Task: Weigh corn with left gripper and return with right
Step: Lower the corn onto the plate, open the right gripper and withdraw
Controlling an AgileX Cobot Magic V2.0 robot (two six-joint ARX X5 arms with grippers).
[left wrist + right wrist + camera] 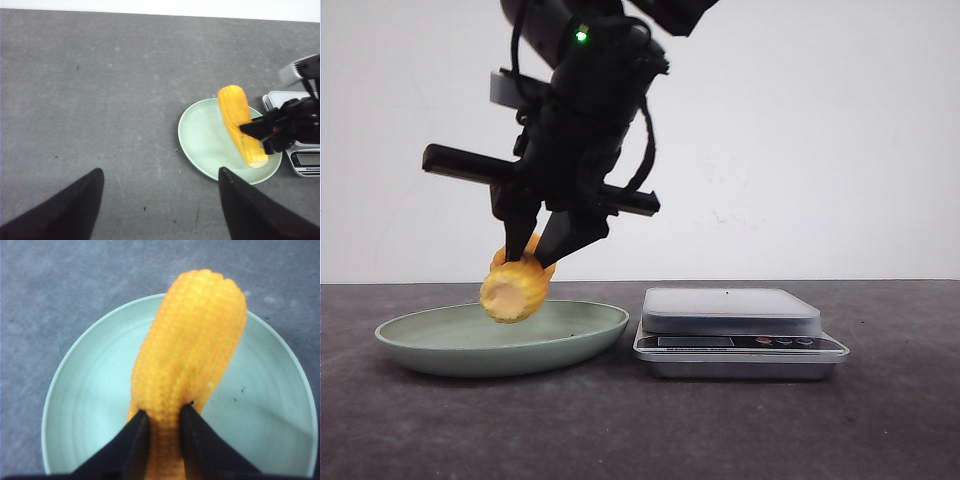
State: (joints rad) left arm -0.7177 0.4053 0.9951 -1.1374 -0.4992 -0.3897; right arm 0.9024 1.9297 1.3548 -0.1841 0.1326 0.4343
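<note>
The right gripper (538, 250), clamped on the corn (516, 286), hangs over the plate (590, 335) (scale (730, 308) bare), so only release remains.

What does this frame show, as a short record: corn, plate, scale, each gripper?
corn: held above the plate, near its middle in the front view
plate: pale green, on the table left of the scale
scale: platform bare
right gripper: shut on the corn
left gripper: open, holding nothing, away from the plate
table: dark grey
</note>
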